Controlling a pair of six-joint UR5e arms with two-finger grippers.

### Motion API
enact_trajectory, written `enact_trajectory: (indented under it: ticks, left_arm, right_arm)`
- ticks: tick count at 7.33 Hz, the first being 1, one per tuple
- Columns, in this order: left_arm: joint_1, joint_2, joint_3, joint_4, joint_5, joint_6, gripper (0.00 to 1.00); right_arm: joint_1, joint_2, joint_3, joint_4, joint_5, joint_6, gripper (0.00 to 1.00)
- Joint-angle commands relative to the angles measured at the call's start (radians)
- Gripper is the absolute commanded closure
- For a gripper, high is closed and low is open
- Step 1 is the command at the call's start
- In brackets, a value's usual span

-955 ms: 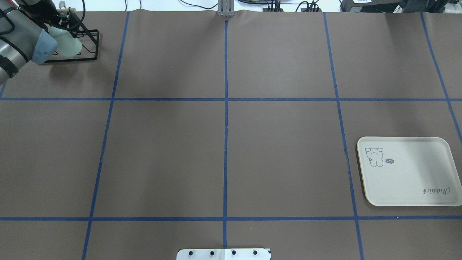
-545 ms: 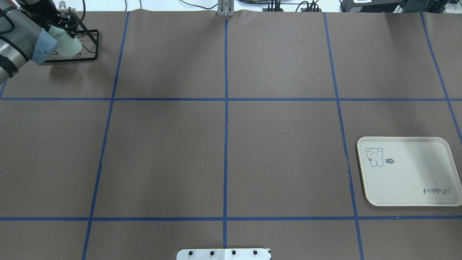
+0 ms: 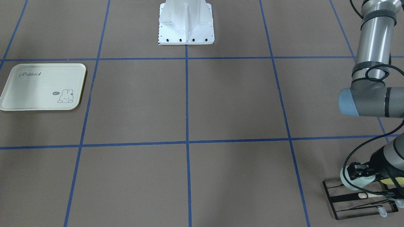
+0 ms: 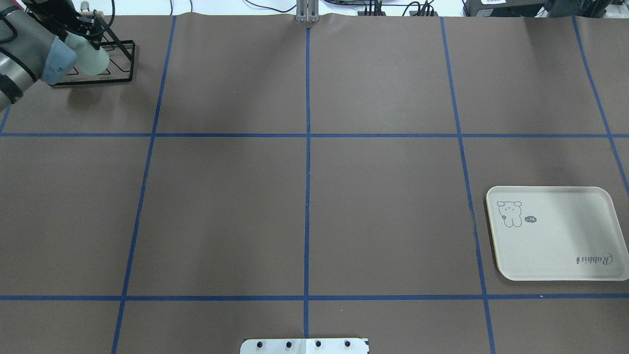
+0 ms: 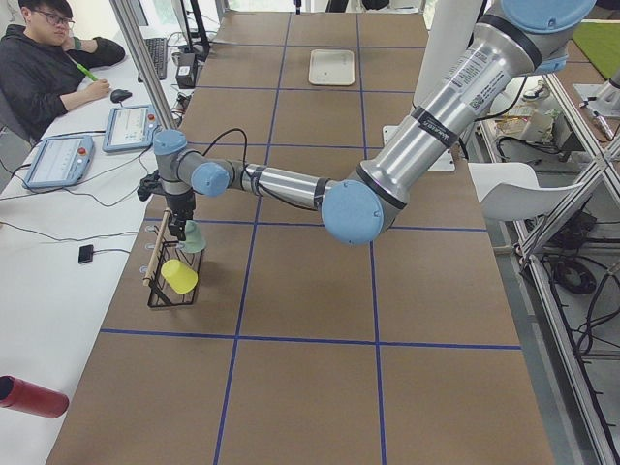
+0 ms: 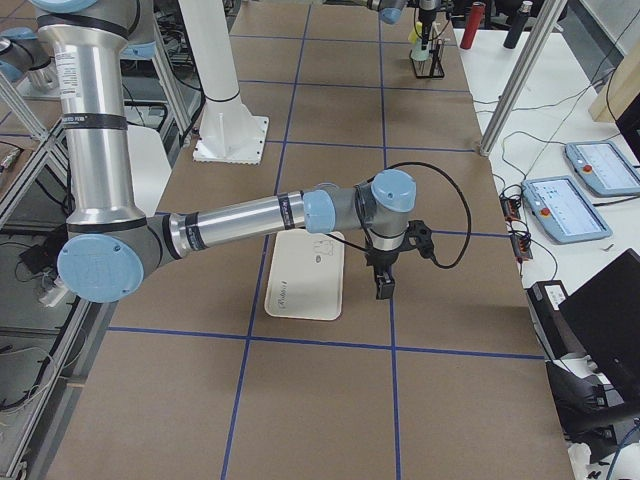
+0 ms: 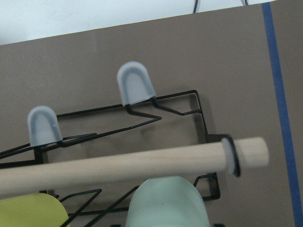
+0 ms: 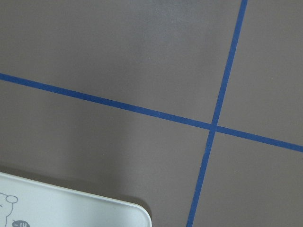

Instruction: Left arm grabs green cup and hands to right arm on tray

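The pale green cup (image 3: 349, 180) lies tilted over the black wire rack (image 3: 347, 201) at the table's far left corner (image 4: 91, 58). My left gripper (image 3: 358, 171) is shut on it, black fingers on either side of its body. The left wrist view shows the green cup's (image 7: 165, 203) rounded body at the bottom centre, under a wooden dowel (image 7: 118, 165). The cream tray (image 4: 555, 236) lies bare at the right side. My right gripper (image 6: 383, 285) hangs beside the tray's (image 6: 305, 275) outer long edge, and I cannot tell if it is open or shut.
A yellow-green cup (image 5: 179, 276) also sits on the rack (image 5: 165, 291), right next to the green one. The robot's white base (image 3: 186, 22) stands at the table's near middle. A person (image 5: 48, 58) sits at a side desk beyond the rack.
The left arm and the green cup have barely moved over the rack. The tray has not moved.
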Motion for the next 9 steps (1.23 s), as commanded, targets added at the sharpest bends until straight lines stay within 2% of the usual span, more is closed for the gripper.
enact_trajectory:
  ticks: [1,2,6,9]
  left_arm:
    - [-0.018,-0.003,-0.011,0.002,-0.008,0.0,1.0]
    - [-0.032,-0.003,-0.023,0.013,-0.024,0.0,1.0]
    - [-0.124,-0.001,-0.114,0.08,-0.192,0.0,1.0]
    - [-0.182,0.007,-0.165,0.069,-0.319,0.0,1.0]
  right_arm:
    - [0.0,0.0,0.0,0.0,0.0,-0.001,0.0]
    - [0.0,0.0,0.0,0.0,0.0,0.001,0.0]
    - [0.0,-0.002,0.0,0.0,0.0,0.001,0.0]
    - [0.0,0.0,-0.003,0.002,0.026,0.001,0.0]
